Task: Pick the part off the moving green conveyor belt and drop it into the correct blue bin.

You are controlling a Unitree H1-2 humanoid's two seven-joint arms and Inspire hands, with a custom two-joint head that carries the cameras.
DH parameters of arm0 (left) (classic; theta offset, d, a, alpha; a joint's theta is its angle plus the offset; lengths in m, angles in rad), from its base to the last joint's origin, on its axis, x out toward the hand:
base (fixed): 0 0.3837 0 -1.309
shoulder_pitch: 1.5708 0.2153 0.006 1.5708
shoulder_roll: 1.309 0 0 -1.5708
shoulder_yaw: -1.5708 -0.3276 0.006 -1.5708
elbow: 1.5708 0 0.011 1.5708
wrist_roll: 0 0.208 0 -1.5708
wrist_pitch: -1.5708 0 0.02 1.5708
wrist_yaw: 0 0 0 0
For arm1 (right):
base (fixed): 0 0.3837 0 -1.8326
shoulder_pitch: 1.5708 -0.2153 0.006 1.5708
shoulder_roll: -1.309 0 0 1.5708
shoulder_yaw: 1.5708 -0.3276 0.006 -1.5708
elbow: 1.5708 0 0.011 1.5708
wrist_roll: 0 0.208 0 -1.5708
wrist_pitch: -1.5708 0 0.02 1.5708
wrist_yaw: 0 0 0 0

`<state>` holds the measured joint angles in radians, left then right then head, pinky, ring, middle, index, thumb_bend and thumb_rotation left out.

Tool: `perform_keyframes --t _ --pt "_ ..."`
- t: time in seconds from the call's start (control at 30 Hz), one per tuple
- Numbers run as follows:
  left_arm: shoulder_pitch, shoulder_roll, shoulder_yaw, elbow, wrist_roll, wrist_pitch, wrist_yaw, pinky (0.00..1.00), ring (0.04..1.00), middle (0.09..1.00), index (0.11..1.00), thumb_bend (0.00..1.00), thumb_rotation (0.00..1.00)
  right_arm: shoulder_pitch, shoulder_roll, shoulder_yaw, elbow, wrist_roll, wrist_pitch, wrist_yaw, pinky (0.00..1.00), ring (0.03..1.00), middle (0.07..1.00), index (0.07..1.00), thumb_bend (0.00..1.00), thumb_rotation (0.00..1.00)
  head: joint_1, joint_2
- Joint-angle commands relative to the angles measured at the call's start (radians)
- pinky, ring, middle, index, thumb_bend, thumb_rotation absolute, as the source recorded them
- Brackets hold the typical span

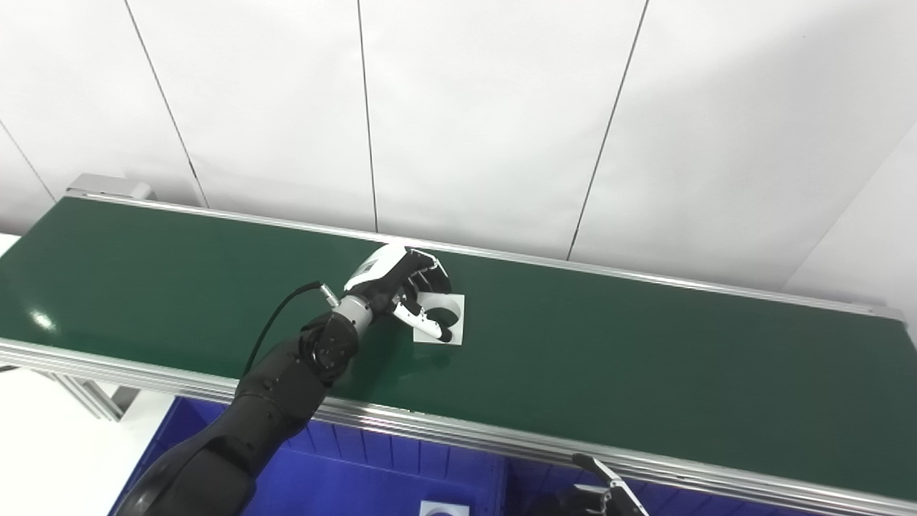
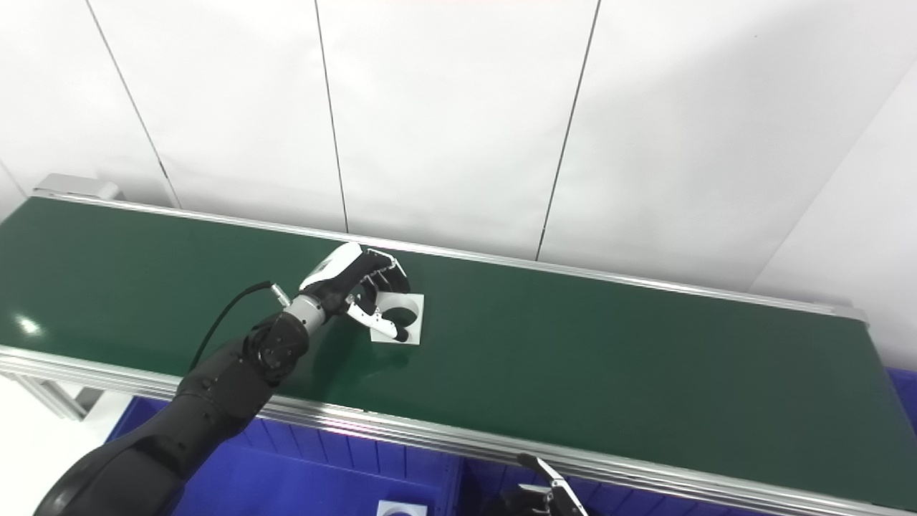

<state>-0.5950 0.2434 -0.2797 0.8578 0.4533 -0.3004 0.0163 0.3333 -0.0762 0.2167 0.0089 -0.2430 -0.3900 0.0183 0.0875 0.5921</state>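
A white square part with a round hole lies on the green conveyor belt, near its middle. My left hand reaches over the belt from the left. Its fingers curl over the part's far edge and its thumb lies across the near side, so it is closed on the part at belt level. The same grasp shows in the right eye view. My right hand is low at the bottom edge, below the belt's front rail, with a finger stretched out and nothing in it.
Blue bins stand below the belt's front rail, with a divider between them. Another white part lies in the left bin. A white panelled wall rises behind the belt.
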Motion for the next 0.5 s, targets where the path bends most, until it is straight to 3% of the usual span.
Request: perform_keyframes --t 0.0,0.27,0.47 --pt "-0.010 0.040 0.004 -0.031 -0.011 -0.019 -0.017 0.44 0.503 0.468 0.523 0.51 0.00 -0.007 0.010 -0.005 -0.015 0.004 -0.031 -0.011 0.57 0.648 0.669 0.843 0.74 0.44 0.000 0.000" --pt "0.036 0.103 0.028 -0.133 -0.029 -0.059 -0.025 0.45 0.506 0.464 0.527 0.51 0.00 -0.015 0.003 0.000 -0.003 0.010 -0.036 -0.005 0.59 0.656 0.680 0.855 0.72 0.45 -0.013 0.010" --pt "0.110 0.125 0.122 -0.330 -0.128 -0.078 -0.043 0.42 0.477 0.454 0.540 0.51 0.00 -0.009 0.008 0.002 -0.019 -0.002 -0.022 -0.009 0.59 0.659 0.686 0.857 0.72 0.45 -0.049 0.044"
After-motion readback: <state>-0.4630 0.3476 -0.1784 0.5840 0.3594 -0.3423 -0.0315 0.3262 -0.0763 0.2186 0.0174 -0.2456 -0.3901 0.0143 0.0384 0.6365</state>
